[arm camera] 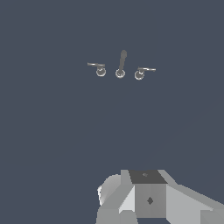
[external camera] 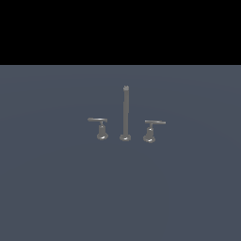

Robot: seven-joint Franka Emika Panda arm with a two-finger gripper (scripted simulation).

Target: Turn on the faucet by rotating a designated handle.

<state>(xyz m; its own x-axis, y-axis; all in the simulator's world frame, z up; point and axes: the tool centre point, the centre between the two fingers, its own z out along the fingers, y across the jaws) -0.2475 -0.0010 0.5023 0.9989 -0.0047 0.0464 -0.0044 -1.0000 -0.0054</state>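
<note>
- Grey metal is all I get of the faucet (external camera: pixel 125 115): three separate pieces standing on a flat slate-blue floor (external camera: pixel 47 188), in a row across the exterior view.
- With the spout rod (external camera: pixel 125 113) as my landmark, tall, thin and upright in the middle, the designated handle (external camera: pixel 150 131) stands just beside it toward the exterior view's right, apart from it, on its bell-shaped base.
- Its thin flat lever (external camera: pixel 156 122) lies level on top and overhangs away from the rod.
- On the rod's other side I see the twin handle (external camera: pixel 101 129), its lever pointing away from the rod as well.
- From the exterior view I see no part of the arm; nothing touches any of the three pieces.
- My wrist view looks down on the set from above: the rod (arm camera: pixel 121 63) appears foreshortened and leaning, and the designated handle (arm camera: pixel 141 73) and twin handle (arm camera: pixel 99 69) show as small rings with levers.
- Only that wrist view shows the gripper (arm camera: pixel 148 201), as blocky grey and white housing at the frame edge, well apart from the faucet.
- Its fingertips are out of frame, so I cannot tell whether they are spread or pressed together.
</note>
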